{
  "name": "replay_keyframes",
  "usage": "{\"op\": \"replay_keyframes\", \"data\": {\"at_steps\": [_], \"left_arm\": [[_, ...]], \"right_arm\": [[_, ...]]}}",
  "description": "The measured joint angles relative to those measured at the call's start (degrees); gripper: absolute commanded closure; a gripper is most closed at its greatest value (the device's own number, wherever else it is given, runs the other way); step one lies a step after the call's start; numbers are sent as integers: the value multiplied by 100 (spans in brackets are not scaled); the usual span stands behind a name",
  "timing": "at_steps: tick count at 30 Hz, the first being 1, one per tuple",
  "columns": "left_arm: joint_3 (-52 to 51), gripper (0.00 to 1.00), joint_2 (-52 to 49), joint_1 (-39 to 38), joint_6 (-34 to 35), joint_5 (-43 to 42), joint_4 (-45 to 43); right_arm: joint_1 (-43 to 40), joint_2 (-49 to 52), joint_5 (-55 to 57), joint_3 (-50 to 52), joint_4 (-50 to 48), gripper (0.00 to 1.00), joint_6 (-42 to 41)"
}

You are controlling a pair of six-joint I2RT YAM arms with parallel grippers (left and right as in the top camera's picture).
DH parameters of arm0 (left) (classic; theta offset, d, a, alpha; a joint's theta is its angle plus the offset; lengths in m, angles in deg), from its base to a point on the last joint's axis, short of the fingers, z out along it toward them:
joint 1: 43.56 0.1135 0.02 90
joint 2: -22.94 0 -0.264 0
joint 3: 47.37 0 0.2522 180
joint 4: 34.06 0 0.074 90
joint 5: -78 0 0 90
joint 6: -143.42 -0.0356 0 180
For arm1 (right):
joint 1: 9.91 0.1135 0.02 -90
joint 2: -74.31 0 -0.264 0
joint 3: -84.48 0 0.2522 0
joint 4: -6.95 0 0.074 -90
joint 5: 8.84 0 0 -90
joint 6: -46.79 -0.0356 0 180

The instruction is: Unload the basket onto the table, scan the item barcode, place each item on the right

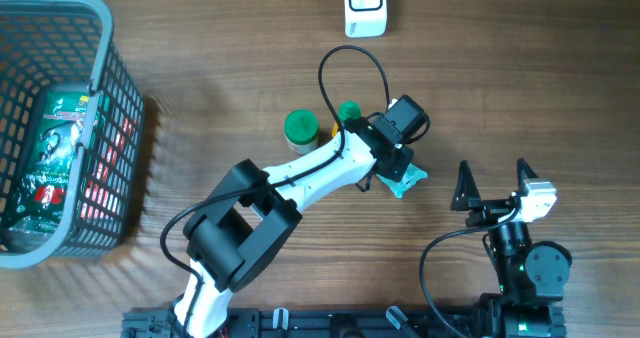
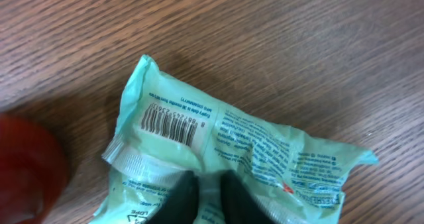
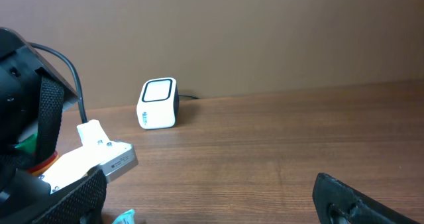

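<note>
While lying flat on the table (image 2: 298, 38), a pale green packet (image 2: 252, 144) is shown with its barcode (image 2: 169, 124) turned up.
Over its middle is the left tool (image 2: 211, 199), whose dark fingers (image 2: 182, 199) are set close together; whether it is pinched cannot be told. The right tool (image 1: 493, 181) is held wide apart and empty nearby. A green-capped bottle (image 1: 300, 128) is seen beyond, and a white scanner (image 1: 365, 6) at the far edge.
</note>
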Motion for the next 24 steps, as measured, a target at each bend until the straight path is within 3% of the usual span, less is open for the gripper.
{"op": "replay_keyframes", "data": {"at_steps": [5,7,9,16,17,18,21,24], "left_arm": [[17,16,-31,-24,-46,-225,-57],[42,5,-31,-66,-63,-297,-55],[57,0,-31,-94,-59,-413,-55],[81,0,-31,-101,-70,-518,-35],[85,2,-31,-101,-70,-518,-26],[107,13,-31,-101,-72,-518,17],[190,60,-31,-85,-48,-507,258],[234,82,-24,-52,-39,-470,396]], "right_arm": [[0,0,-2,0,0,0,-2],[0,0,0,0,0,0,-2],[0,0,0,0,0,0,-2],[0,0,-2,0,0,0,-2],[0,0,0,0,0,0,-2],[0,0,0,0,0,0,-2],[0,0,-2,0,0,0,-2],[0,0,0,0,0,0,-2]]}}
